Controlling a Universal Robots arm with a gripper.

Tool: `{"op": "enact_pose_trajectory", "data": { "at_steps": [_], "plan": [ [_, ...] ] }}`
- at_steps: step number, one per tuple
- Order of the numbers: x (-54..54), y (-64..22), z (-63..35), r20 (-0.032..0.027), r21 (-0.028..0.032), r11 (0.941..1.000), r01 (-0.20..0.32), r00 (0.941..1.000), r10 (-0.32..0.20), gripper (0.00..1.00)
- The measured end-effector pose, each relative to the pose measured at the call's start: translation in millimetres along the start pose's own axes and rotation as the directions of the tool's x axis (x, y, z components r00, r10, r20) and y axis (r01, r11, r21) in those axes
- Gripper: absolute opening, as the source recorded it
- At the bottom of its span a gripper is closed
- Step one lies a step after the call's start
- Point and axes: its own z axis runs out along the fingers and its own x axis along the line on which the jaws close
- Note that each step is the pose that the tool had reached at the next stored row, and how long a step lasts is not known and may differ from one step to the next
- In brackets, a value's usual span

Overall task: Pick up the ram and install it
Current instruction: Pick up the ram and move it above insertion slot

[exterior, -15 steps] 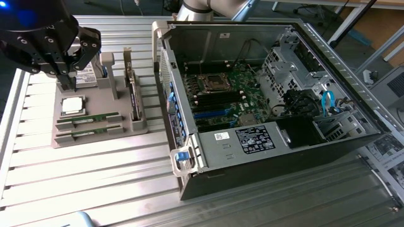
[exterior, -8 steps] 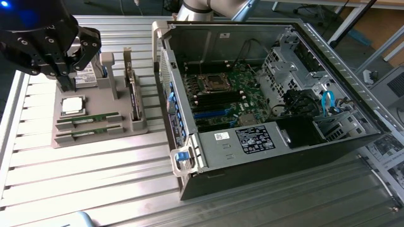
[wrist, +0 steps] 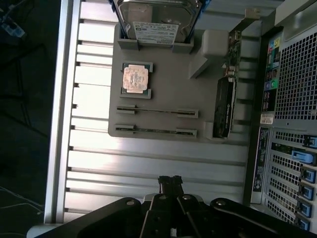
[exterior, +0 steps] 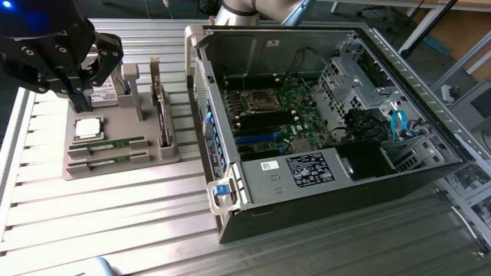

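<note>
Two thin green ram sticks lie edge-up in parallel slots of the grey holder tray [exterior: 115, 171]. One ram stick [exterior: 107, 144] [wrist: 157, 111] is nearer the processor chip, the other [exterior: 107, 163] [wrist: 156, 130] nearer the tray's front edge. My black gripper [exterior: 80, 106] [wrist: 170, 180] hangs above the tray's back corner at the exterior view's left. Its fingers are shut with nothing between them. In the wrist view the fingertips are well short of both sticks, over bare table slats.
On the same tray sit a square silver processor chip [exterior: 88, 127] [wrist: 135, 79], a hard drive [wrist: 156, 20] with a white label, and an upright card [exterior: 162, 118] [wrist: 224, 106]. An open computer case [exterior: 230, 198] lies at the exterior view's right, its motherboard [exterior: 268, 118] exposed. The table [exterior: 100, 224] is slatted aluminium.
</note>
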Motion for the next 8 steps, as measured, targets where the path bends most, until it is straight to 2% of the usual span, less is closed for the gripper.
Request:
{"op": "enact_pose_trajectory", "data": {
  "at_steps": [8],
  "plan": [
    [0.0,0.0,0.2,-0.0015,0.0101,0.9993,0.036,0.9994,-0.036,0.11]
  ]
}}
